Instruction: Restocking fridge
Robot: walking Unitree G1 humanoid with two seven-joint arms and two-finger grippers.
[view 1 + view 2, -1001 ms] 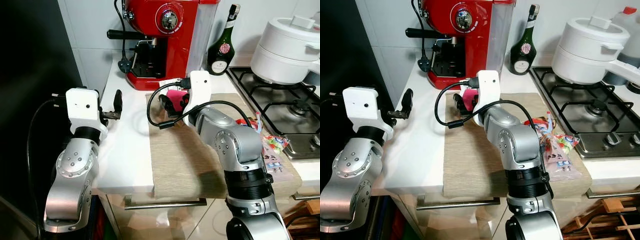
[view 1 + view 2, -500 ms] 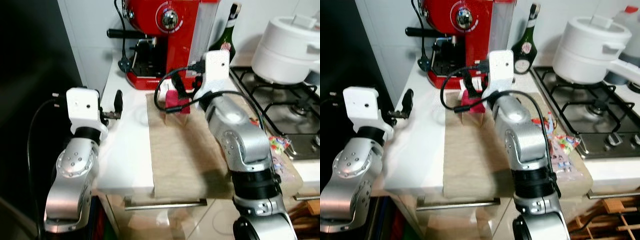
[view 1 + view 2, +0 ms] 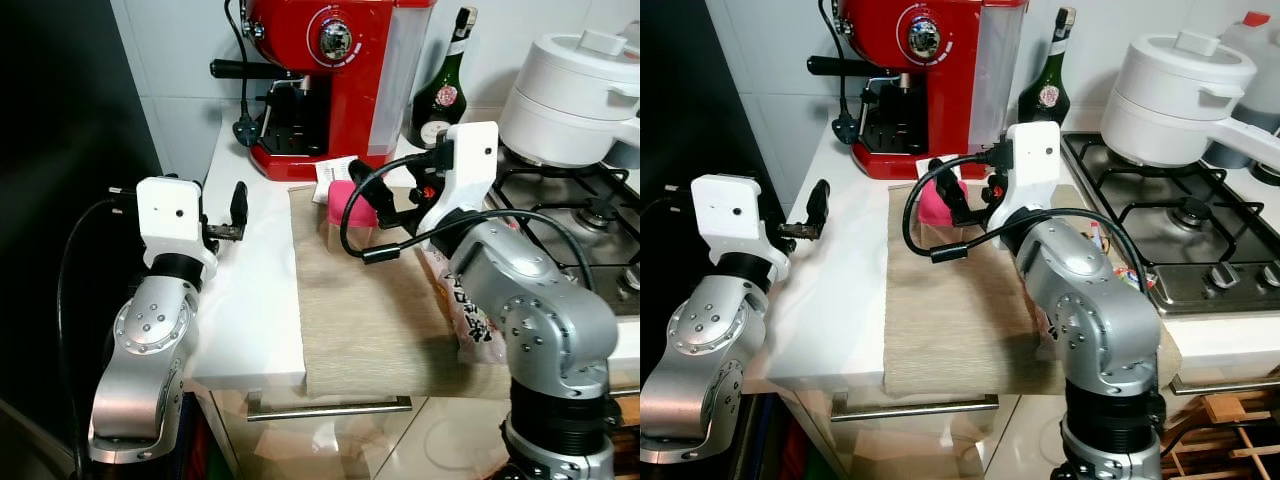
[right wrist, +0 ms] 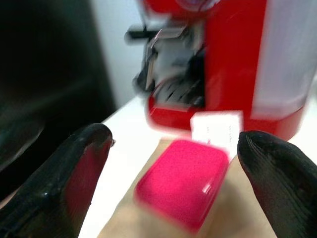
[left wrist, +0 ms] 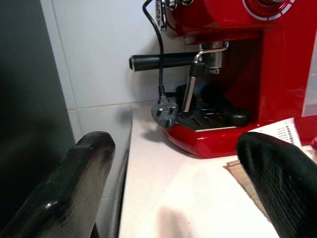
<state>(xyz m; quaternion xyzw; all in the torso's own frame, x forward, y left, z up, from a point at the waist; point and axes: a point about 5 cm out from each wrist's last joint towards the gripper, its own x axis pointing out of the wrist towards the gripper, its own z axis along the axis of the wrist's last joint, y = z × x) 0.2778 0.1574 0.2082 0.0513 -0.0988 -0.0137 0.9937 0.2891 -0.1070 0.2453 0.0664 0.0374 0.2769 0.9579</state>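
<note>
Left eye view gives us the white kitchen counter (image 3: 255, 300), with a red espresso machine (image 3: 335, 70) at its far edge. Nearer lies a beige woven mat (image 3: 365, 310). Our pink-lidded clear plastic container (image 3: 348, 212) stands upright on the mat's far end. Our right gripper (image 4: 171, 191) hovers above it, fingers spread apart. Our left gripper (image 5: 183, 191) hangs left, also spread, holding nothing.

The tall red espresso machine (image 3: 330, 80) walls off the white counter (image 3: 250, 300) at the back; the pink-lidded clear container (image 3: 345, 215) stands just before it, with bare beige mat (image 3: 360, 320) in front.
</note>
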